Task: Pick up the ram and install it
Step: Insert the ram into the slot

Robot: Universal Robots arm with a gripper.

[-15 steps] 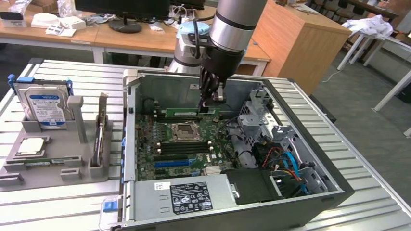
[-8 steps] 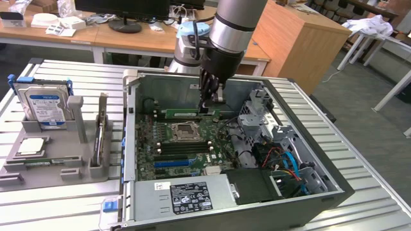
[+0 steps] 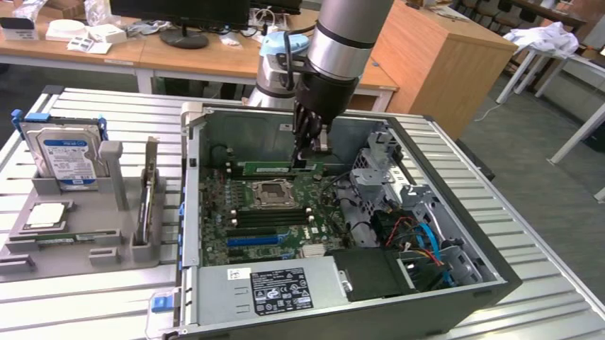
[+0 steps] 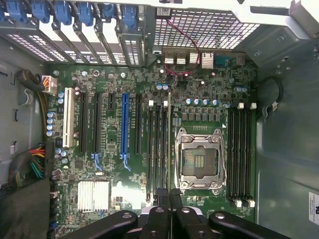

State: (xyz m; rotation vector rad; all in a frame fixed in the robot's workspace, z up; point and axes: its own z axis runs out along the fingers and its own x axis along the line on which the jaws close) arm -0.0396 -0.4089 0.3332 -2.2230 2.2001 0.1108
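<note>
Pick-up is complete. The end effector [image 3: 305, 161] is pressed together on the ram [image 3: 271, 168], pinching it near one end. The ram stands on edge inside the computer case [image 3: 472, 283], low over the motherboard [image 4: 199, 84]. It lies parallel to the memory slots [image 4: 157, 149] beside the CPU socket [image 4: 199, 159]. Installation is judged unfinished, and contact between ram and slot cannot be determined. The case stands on the bench [image 3: 95, 312].

Two rams [image 3: 279, 168], one hard drive [image 3: 68, 154] (blue label), one blue expansion slot [image 4: 124, 122]
</note>
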